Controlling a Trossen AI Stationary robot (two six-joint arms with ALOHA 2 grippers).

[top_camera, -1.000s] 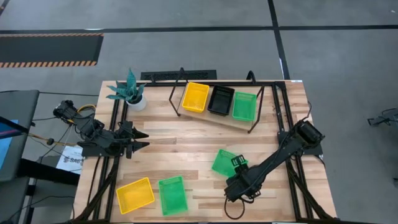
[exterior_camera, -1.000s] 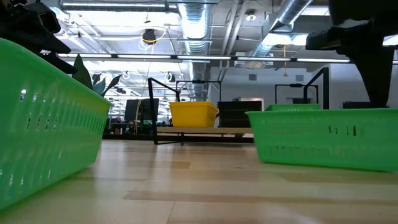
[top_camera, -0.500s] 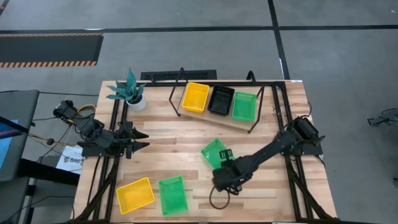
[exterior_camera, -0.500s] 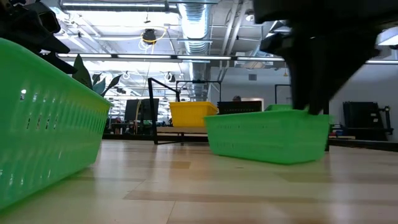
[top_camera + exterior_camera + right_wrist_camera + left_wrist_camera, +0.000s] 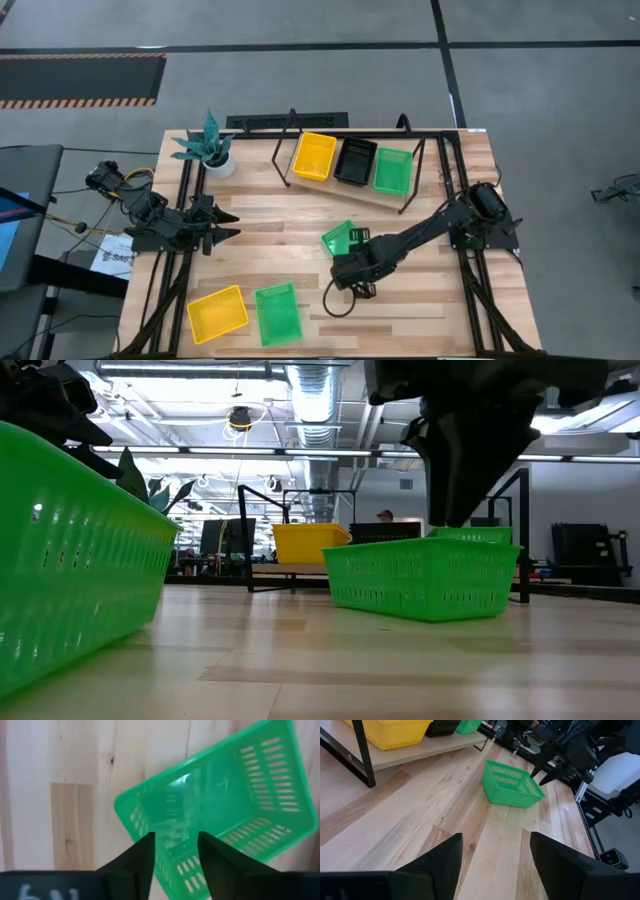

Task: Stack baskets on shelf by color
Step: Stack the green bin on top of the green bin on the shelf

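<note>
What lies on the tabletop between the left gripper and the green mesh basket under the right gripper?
Only bare wooden tabletop, as the high view shows, between the left gripper and the green mesh basket under the right gripper.

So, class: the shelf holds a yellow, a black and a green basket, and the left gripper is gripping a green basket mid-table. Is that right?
One thing is wrong: it is the right gripper, not the left, at the green basket mid-table, as the high view shows. The left gripper waits at the table's left edge. The shelf does hold one yellow, one black and one green basket.
</note>
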